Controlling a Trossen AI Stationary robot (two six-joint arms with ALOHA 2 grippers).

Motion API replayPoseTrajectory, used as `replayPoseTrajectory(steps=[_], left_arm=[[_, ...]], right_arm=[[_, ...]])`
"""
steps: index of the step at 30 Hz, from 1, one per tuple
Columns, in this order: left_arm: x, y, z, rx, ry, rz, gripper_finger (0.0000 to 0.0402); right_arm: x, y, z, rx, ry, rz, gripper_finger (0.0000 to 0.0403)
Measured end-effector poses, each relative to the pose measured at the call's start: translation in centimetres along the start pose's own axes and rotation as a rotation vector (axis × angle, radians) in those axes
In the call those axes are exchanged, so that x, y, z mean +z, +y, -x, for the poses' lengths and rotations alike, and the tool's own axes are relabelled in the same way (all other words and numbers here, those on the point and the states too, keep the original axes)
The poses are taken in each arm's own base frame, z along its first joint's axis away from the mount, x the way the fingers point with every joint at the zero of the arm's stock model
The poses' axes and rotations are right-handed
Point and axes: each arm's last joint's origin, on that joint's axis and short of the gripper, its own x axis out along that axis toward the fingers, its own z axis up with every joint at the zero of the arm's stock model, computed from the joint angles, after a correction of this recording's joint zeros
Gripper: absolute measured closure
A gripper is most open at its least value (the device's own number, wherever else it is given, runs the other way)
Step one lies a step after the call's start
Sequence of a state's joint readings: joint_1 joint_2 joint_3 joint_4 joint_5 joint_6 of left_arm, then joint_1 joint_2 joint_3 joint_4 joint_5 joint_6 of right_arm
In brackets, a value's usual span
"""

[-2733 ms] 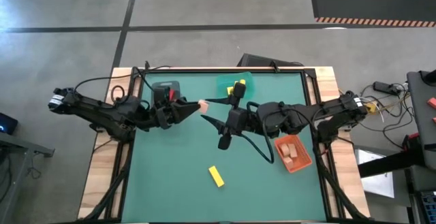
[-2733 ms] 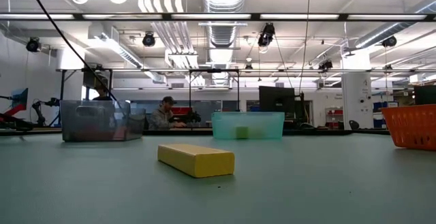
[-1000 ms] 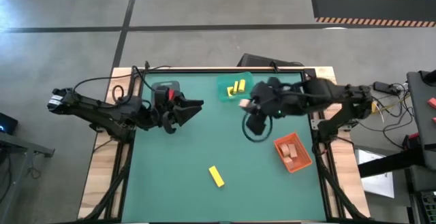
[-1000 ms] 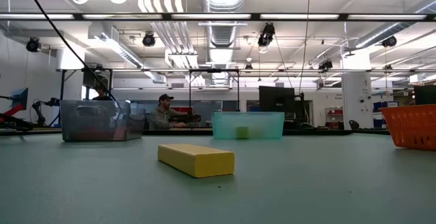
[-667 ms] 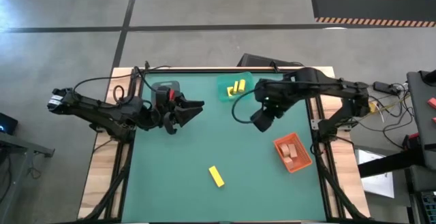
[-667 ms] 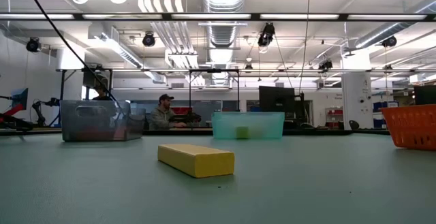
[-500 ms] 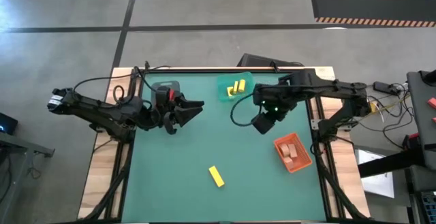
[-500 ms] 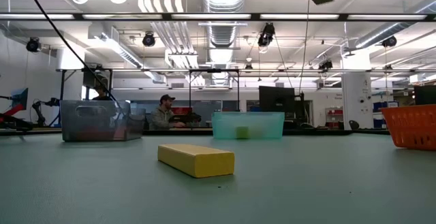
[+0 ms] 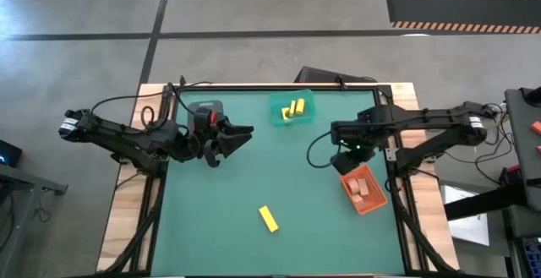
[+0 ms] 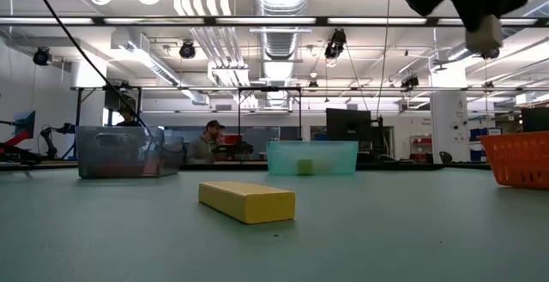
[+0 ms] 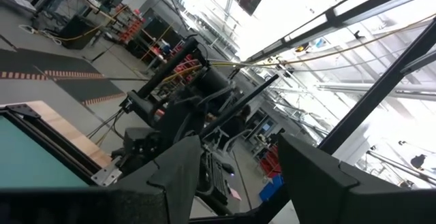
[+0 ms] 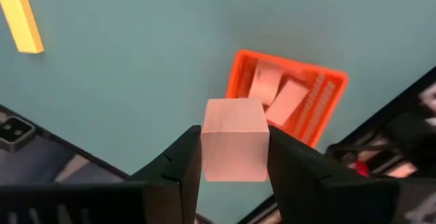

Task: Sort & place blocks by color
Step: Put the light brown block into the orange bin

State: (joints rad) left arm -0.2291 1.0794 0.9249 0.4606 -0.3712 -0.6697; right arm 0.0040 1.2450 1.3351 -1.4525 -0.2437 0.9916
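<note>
Green table point(image 9: 220, 219), lone yellow block point(image 9: 268, 218), teal bin point(image 9: 279, 102), orange bin point(image 9: 378, 199)

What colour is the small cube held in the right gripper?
Tan plain wood cube, clearest in the right wrist view.

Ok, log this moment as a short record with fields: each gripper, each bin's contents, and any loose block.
right gripper: shut on tan cube, raised beside the orange bin
left gripper: open, empty, next to the grey bin
orange bin: tan blocks
teal bin: yellow blocks
loose: yellow bar lying on the green mat
</note>
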Motion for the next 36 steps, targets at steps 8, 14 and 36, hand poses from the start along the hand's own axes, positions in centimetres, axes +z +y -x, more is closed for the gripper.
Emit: replayPoseTrajectory(steps=[8, 14, 36], left_arm=[[0.0, 0.0, 0.0, 0.001, 0.001, -0.001, 0.0220], [-0.1, 0.1, 0.0, 0.001, 0.002, -0.002, 0.0220], [-1.2, 1.0, 0.3, 0.026, 0.033, -0.012, 0.0220]], right_arm=[[-1.4, -3.2, -3.2, 0.026, 0.054, -0.134, 0.0274], [-2.2, -5.3, -5.5, 0.001, 0.119, -0.177, 0.0274], [-2.5, -7.7, -10.7, -0.057, 0.252, -0.132, 0.0273]])
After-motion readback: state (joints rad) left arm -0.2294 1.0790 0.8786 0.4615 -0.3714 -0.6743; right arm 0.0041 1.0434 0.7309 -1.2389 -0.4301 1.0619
